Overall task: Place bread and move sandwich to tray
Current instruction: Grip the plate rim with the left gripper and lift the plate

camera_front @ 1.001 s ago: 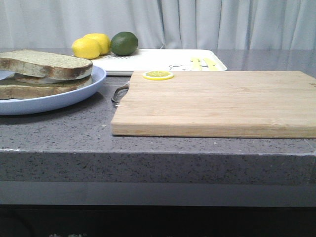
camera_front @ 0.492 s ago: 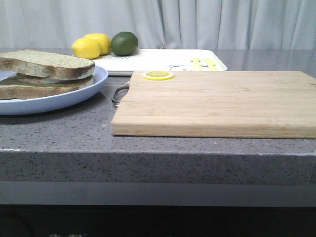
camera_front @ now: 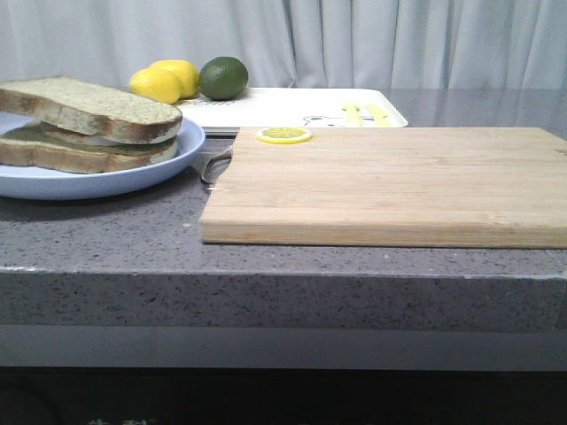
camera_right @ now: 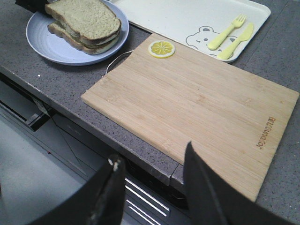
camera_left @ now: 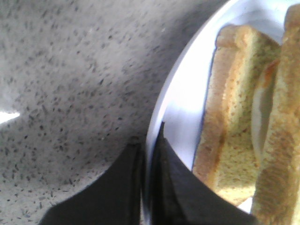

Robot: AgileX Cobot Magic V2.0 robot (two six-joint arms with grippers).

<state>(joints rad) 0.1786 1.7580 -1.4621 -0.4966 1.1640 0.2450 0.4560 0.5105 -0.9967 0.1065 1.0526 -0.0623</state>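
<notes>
The sandwich (camera_front: 89,133) lies on a light-blue round plate (camera_front: 115,181) at the table's left. It is two brown-crusted slices with white egg between, and the top one is the greenish-tan bread (camera_front: 89,104). My left gripper (camera_left: 150,140) is shut on the plate's rim (camera_left: 180,93), one finger inside and one outside, beside the sandwich (camera_left: 239,122). The white tray (camera_front: 292,111) lies at the back, behind the board. My right gripper (camera_right: 150,157) is open and empty, off the table's front edge. The sandwich (camera_right: 86,21) and the tray (camera_right: 187,18) also show in its view.
A wooden cutting board (camera_front: 390,181) with a metal handle fills the middle and right. A lemon slice (camera_front: 283,135) lies on its back left corner. Two lemons (camera_front: 164,81) and an avocado (camera_front: 222,77) sit by the tray's left end. A yellow fork and knife (camera_right: 227,35) lie on the tray.
The plate with the sandwich has shifted to the right, toward the cutting board, and the sandwich now looks tilted. The board, tray and fruit have not moved.
</notes>
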